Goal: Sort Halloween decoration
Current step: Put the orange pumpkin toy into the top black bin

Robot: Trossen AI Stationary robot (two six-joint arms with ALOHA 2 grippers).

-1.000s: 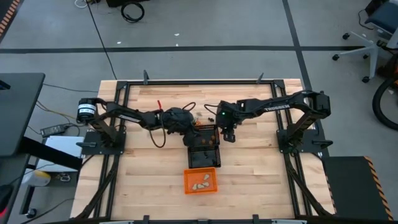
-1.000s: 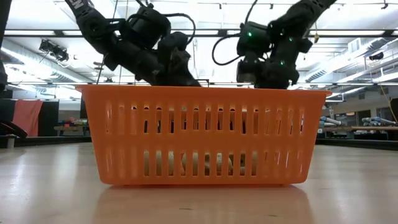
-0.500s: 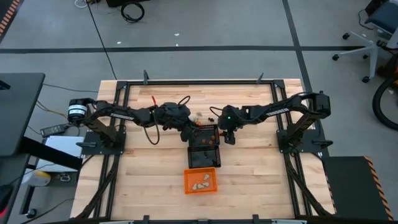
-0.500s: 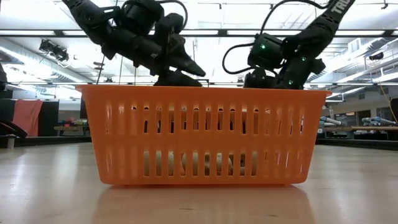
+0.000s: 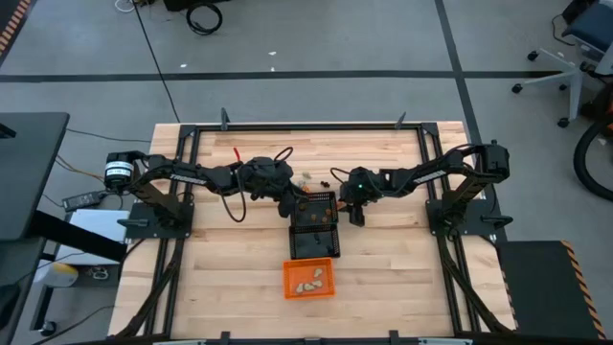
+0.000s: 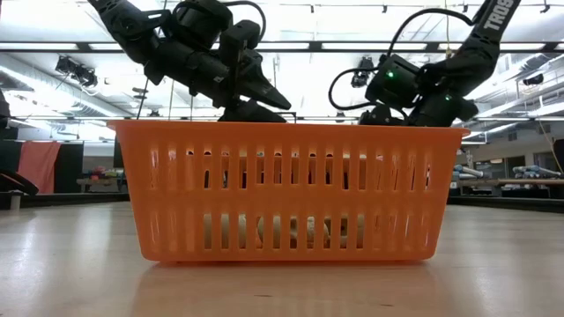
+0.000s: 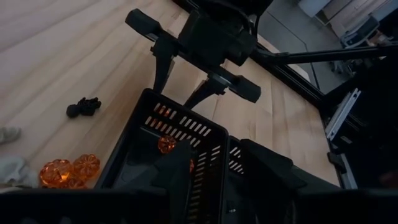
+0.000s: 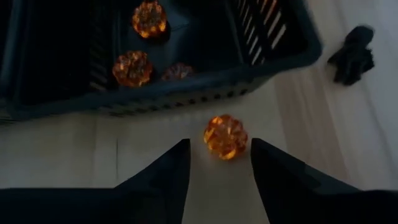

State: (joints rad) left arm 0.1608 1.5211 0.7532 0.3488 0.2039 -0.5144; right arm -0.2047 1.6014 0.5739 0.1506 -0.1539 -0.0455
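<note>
An orange pumpkin trinket (image 8: 225,135) lies on the wood just outside the wall of a black mesh basket (image 8: 186,87). My right gripper (image 8: 219,142) is open, one finger on either side of it, apart from it. Three orange trinkets (image 8: 132,67) lie inside that basket. My left gripper (image 7: 214,146) hangs open over the black baskets (image 5: 314,222), nothing between its fingers. Loose on the table lie a few orange trinkets (image 7: 71,171), a black one (image 7: 84,107) and cream ones (image 7: 9,168).
The orange basket (image 5: 309,278) stands nearer the front edge with cream pieces inside; in the low view it (image 6: 282,189) hides the table behind it. The black trinket (image 8: 352,55) lies near the right gripper. Bare wood lies to the baskets' left and right.
My right gripper has come down toward the table at the right side of the black basket and tipped more steeply downward. My left gripper has risen a little above the black baskets, then kept still.
</note>
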